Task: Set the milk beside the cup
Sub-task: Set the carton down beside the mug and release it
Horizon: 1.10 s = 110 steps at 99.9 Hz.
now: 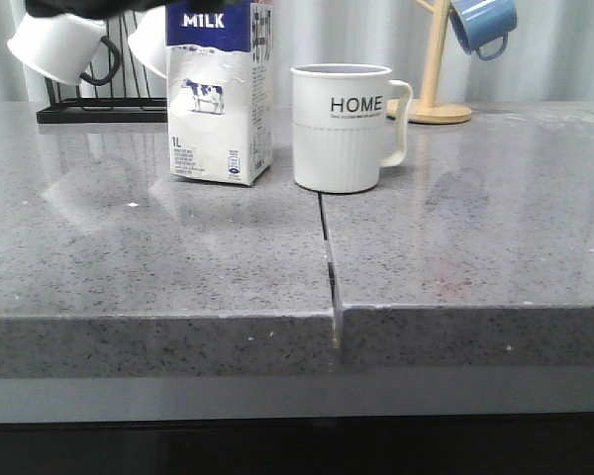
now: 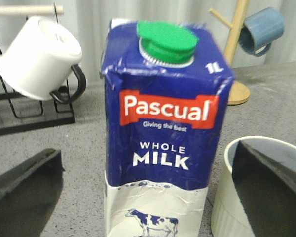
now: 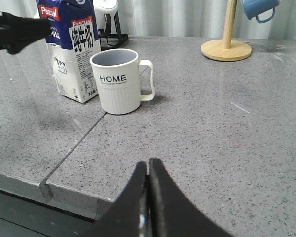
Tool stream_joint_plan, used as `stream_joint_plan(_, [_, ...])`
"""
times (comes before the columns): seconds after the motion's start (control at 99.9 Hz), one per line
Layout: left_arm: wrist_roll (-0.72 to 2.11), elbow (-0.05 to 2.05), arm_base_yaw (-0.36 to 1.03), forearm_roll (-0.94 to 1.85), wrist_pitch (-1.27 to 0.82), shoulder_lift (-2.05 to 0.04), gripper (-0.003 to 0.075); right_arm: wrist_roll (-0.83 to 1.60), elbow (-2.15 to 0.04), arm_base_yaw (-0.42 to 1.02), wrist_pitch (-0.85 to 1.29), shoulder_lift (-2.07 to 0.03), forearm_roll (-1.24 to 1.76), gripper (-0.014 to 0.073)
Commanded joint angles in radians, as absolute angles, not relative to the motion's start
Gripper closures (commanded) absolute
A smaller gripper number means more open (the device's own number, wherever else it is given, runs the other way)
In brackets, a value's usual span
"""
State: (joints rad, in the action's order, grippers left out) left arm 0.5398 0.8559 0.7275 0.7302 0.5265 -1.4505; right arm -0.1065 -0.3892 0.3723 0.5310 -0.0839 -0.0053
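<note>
Wide apart stand the jaws of the left gripper [image 2: 148, 192], one on each side of the milk [image 1: 221, 94], not touching it. That shows only in the left wrist view. Jaws of the right gripper [image 3: 148, 173] are pressed together with nothing between them. From the front, the milk stands upright on the table [image 1: 455, 247], just beside the cup [image 1: 343, 127]. Only the front and right wrist views show the carton's side print.
</note>
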Motion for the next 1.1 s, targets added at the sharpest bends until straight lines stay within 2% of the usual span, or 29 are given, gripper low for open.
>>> stream_joint_plan(0.0, [0.540, 0.846, 0.735, 0.674, 0.590, -1.355, 0.0143, -0.102, -0.416, 0.374, 0.458, -0.094, -0.017, 0.0654])
stream_joint_plan(0.09, [0.538, 0.806, 0.727, 0.633, 0.586, -1.299, 0.0247, -0.102, -0.416, 0.374, 0.458, -0.094, -0.017, 0.0654])
stream_joint_plan(0.28, [0.470, 0.758, 0.636, 0.461, 0.450, -1.207, 0.0614, -0.102, -0.416, 0.374, 0.458, -0.094, -0.017, 0.0654])
stream_joint_plan(0.37, [0.324, 0.758, 0.567, 0.304, 0.338, -1.168, 0.0737, -0.102, -0.416, 0.374, 0.458, -0.094, -0.017, 0.0654])
stream_joint_plan(0.771, [-0.100, 0.754, 0.263, -0.050, -0.110, -0.990, 0.0741, -0.102, -0.416, 0.374, 0.458, -0.094, -0.017, 0.0654])
stream_joint_plan(1.091, [-0.118, 0.625, 0.108, -0.034, -0.180, -0.748, 0.0741, -0.102, -0.416, 0.374, 0.458, -0.094, -0.017, 0.0654])
